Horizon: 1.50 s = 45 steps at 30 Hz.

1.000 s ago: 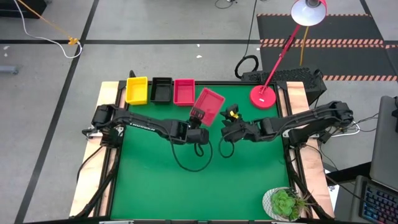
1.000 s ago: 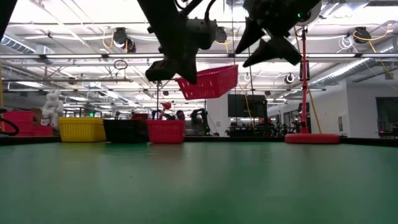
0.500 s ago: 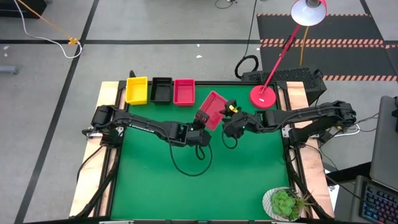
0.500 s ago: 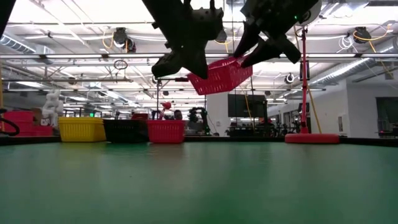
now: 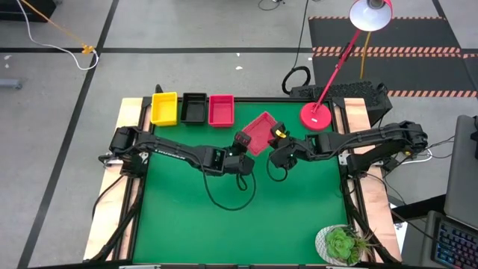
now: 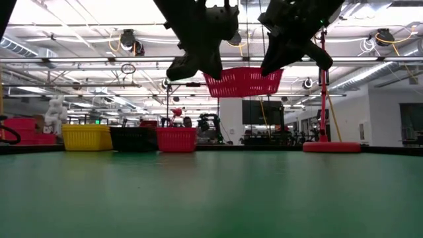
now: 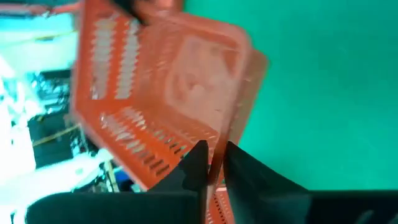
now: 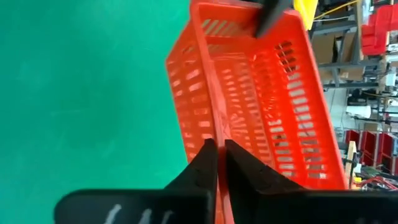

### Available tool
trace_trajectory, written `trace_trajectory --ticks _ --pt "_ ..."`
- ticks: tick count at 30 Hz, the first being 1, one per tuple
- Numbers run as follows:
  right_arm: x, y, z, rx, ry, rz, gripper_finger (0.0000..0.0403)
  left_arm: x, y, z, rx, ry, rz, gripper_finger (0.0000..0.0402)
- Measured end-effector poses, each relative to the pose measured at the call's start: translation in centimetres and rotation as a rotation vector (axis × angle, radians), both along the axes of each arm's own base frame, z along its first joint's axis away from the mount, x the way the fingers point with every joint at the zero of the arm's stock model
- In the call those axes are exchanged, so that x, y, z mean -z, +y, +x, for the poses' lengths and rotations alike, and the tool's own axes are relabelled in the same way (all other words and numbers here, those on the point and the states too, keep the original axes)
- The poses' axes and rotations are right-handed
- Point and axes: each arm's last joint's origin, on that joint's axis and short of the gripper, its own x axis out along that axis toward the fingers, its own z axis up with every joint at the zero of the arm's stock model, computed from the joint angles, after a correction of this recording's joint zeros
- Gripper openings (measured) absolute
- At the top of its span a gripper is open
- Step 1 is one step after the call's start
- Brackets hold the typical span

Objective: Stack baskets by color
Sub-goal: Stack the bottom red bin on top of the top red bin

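A pink-red basket hangs in the air over the far middle of the green table, level in the low view. My left gripper is starting to open at its left end and my right gripper is shut on its right end. At the far left edge, a yellow basket, a black basket and another pink-red basket stand in a row on their bottoms. My left gripper is loosening, with the rim of the basket's wall still between its two fingers, coming from the table's left and slanting down. The basket is clear of the table, reaching away past the fingertips. My right gripper pinches the opposite wall at its rim, one finger inside the basket and one outside. It comes from the table's right, slanting down. The basket is held level, well above the table.
A red lamp base stands at the far right of the table, its arm reaching up to the shade. A potted plant sits at the near right corner. The near half of the green table has room.
My right gripper has moved toward the held basket and shut on its right wall. The basket, tilted a second ago with its right end higher, has come level and shifted a little toward the table's right.
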Motion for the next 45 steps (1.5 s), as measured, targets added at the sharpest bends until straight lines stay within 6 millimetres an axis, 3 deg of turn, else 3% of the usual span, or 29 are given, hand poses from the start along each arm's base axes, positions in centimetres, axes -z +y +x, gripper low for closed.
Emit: trace_trajectory --ticks 8,13,17,21,24,28,35,40,45 --pt "0.2 0.0 -0.2 0.080 -0.029 0.080 0.0010 -0.5 0.0 0.1 -0.153 -0.156 0.037 0.0110" --pt "0.5 0.0 -0.6 0.223 -0.071 0.194 0.0008 -1.1 -1.2 -0.4 -0.251 -0.252 0.111 0.0152" --pt "0.5 0.0 -0.6 0.375 -0.179 0.330 0.0008 -3.0 -1.9 -1.2 -0.255 -0.340 0.072 0.0172" --pt "0.5 0.0 -0.6 0.519 -0.280 0.466 0.0010 -5.4 -1.6 -2.7 -0.319 -0.496 -0.058 0.0172" --pt "1.0 0.0 -0.3 0.586 -0.390 0.554 0.0013 -7.5 -1.0 -4.1 -0.334 -0.590 -0.254 0.0164" --pt "1.9 0.0 0.2 0.626 -0.601 0.709 0.0012 -8.8 -0.4 -5.0 -0.316 -0.633 -0.481 0.0151" --pt "3.5 0.0 0.3 0.621 -0.843 0.883 0.0012 -7.5 -0.5 -5.0 -0.308 -0.646 -0.556 0.0147" --pt "4.3 0.0 0.0 0.575 -0.919 0.904 0.0012 -6.6 -0.5 -4.6 -0.270 -0.679 -0.547 0.0147" --pt "5.2 0.0 -0.4 0.563 -0.980 0.936 0.0013 -7.5 -0.6 -4.0 -0.233 -0.796 -0.567 0.0148"
